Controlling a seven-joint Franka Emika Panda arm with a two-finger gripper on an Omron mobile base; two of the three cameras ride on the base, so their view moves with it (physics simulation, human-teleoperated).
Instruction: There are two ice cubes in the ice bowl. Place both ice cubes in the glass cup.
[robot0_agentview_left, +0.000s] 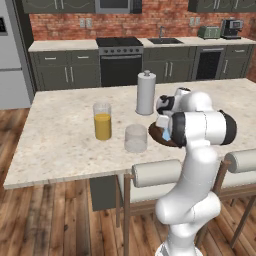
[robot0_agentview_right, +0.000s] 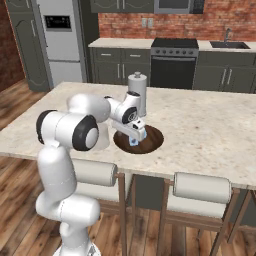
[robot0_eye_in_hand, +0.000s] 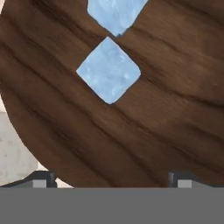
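Note:
Two pale-blue ice cubes lie side by side in the dark-brown ice bowl (robot0_eye_in_hand: 153, 127). One ice cube (robot0_eye_in_hand: 108, 70) sits mid-view and the other (robot0_eye_in_hand: 116, 15) is cut by the top edge. My gripper (robot0_eye_in_hand: 111, 180) hangs low over the bowl (robot0_agentview_right: 154, 136), open, its fingertips (robot0_eye_in_hand: 41, 179) spread wide with nothing between them. From the right base, a cube (robot0_agentview_right: 134, 141) shows just under the gripper (robot0_agentview_right: 136, 134). The clear glass cup (robot0_agentview_left: 135, 138) stands empty on the counter, left of the bowl (robot0_agentview_left: 154, 133), where the arm hides most of the gripper (robot0_agentview_left: 164, 128).
A taller glass of orange juice (robot0_agentview_left: 102, 121) stands left of the cup. A tall white canister (robot0_agentview_left: 146, 93) rises just behind the bowl. Two stools (robot0_agentview_left: 150, 175) line the island's near edge (robot0_agentview_left: 60, 176). Stove and cabinets run along the back wall.

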